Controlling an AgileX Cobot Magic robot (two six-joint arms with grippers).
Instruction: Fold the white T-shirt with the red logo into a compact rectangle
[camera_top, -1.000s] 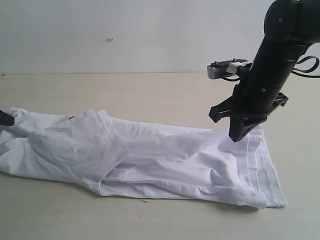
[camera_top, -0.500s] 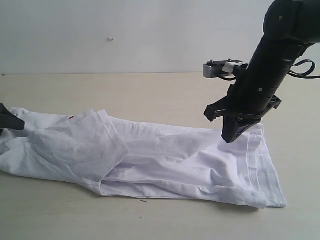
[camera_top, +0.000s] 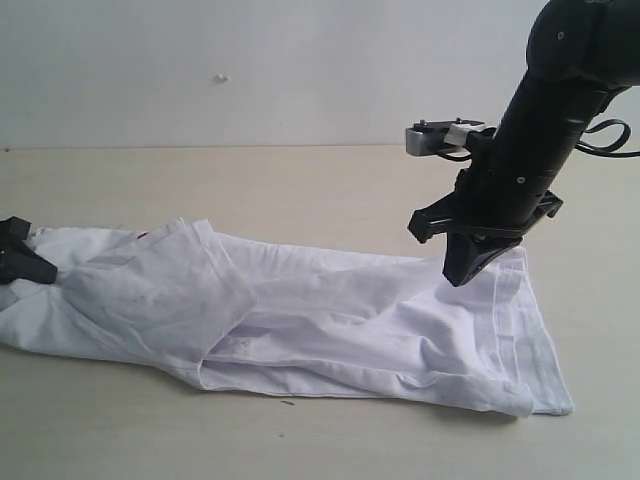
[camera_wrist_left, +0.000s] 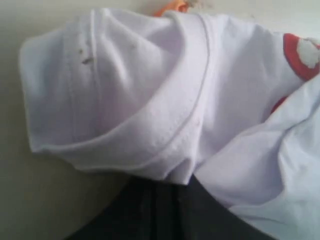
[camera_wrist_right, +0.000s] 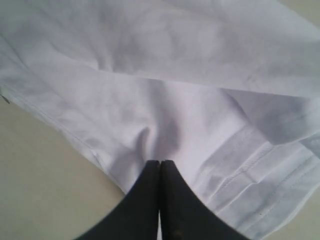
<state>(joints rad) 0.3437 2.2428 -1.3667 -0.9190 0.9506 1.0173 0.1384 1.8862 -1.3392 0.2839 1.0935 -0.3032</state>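
The white T-shirt (camera_top: 330, 320) lies crumpled and folded lengthwise across the table, its hem at the right. Only a red speck of the red logo (camera_top: 142, 236) shows in the exterior view. In the left wrist view a piece of the red logo (camera_wrist_left: 300, 52) peeks out beside the ribbed collar, and the orange tag (camera_wrist_left: 172, 7) is above. My left gripper (camera_top: 25, 262) sits at the shirt's far left end, shut on a fold of the T-shirt (camera_wrist_left: 150, 100) that drapes over its tips (camera_wrist_left: 175, 182). My right gripper (camera_top: 462, 275) is shut, its tips (camera_wrist_right: 160, 162) hovering above the cloth (camera_wrist_right: 175, 75) near the hem.
The shirt lies on a pale wooden table (camera_top: 300, 180) with a white wall behind. Bare tabletop lies behind and in front of the shirt. The right arm's black links (camera_top: 540, 130) rise above the hem end.
My left gripper has come in from the left edge and lowered, closing on the collar end of the shirt. The right gripper shifted slightly left, then held still.
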